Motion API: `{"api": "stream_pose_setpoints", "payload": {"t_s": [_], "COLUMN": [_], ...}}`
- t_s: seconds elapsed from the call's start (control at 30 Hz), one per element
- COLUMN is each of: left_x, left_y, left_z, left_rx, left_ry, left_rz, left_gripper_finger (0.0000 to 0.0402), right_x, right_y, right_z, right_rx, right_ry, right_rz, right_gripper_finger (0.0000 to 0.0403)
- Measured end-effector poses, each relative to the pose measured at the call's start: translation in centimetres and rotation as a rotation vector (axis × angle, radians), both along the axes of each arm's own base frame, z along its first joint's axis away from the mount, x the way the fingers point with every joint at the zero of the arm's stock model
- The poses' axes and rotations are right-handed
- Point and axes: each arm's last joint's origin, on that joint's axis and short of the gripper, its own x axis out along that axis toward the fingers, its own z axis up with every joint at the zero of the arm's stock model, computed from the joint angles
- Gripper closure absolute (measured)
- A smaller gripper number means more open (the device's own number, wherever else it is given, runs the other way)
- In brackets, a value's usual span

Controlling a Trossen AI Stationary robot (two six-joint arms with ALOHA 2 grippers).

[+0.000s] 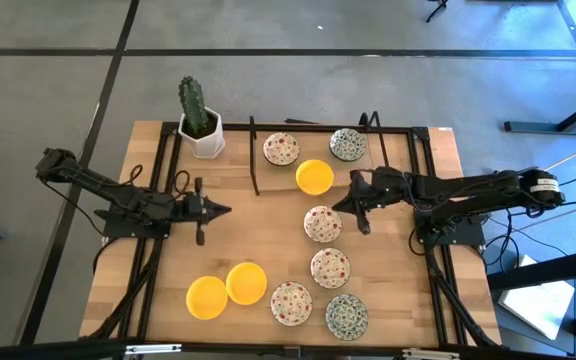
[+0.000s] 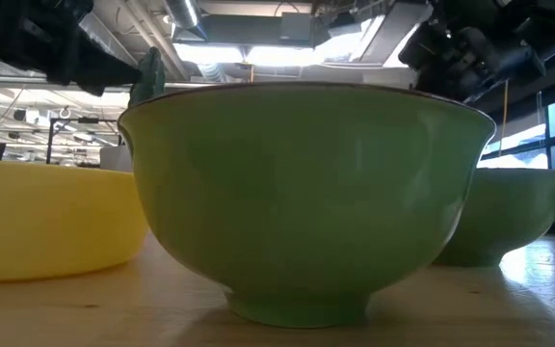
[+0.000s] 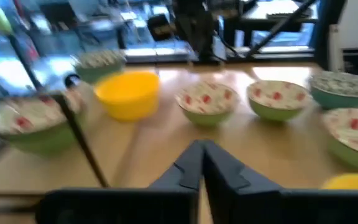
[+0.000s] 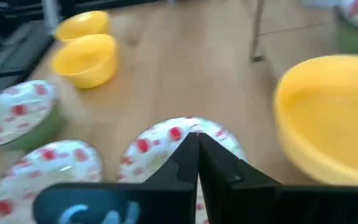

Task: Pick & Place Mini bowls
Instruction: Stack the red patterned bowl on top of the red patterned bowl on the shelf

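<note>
Your right gripper sits just right of centre in the high view, fingers pinched together and holding nothing, its tip between the yellow bowl above it and a red-speckled bowl below it. Your left gripper waits left of centre over bare wood, likewise closed and empty. Descend with the fingers pinched like this and you will likely knock or push a rim rather than straddle it; the bowls near the right gripper lie close enough that a nudge to one could shove its neighbour. I count nine mini bowls on the table: three yellow (one upper centre, two lower left), four red-speckled and two green-grey patterned. One cactus pot stands at the upper left corner.
</note>
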Motion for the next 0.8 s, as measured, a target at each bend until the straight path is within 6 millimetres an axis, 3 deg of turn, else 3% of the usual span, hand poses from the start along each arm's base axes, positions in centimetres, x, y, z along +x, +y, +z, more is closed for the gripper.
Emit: {"api": "stream_pose_setpoints", "payload": {"t_s": [0.3,0.63,0.8], "left_x": [0.1,0.3,0.2], "left_y": [0.2,0.1,0.0], "left_z": [0.3,2.6,1.8], "left_rx": [0.059,0.168,0.109], "left_ry": [-0.024,-0.083,-0.064], "left_rz": [0.024,0.000,-0.024], "left_gripper_finger": [0.0397,0.0399,0.0397], "right_x": [1.2,0.6,0.6], "right_y": [1.4,3.2,3.5], "right_z": [2.3,6.9,7.5], "right_rx": [-0.064,-0.043,0.102], "right_ry": [-0.112,0.327,0.463], "right_rz": [-0.117,-0.381,-0.493], "right_gripper_finger": [0.0392,0.0392,0.0392]}}
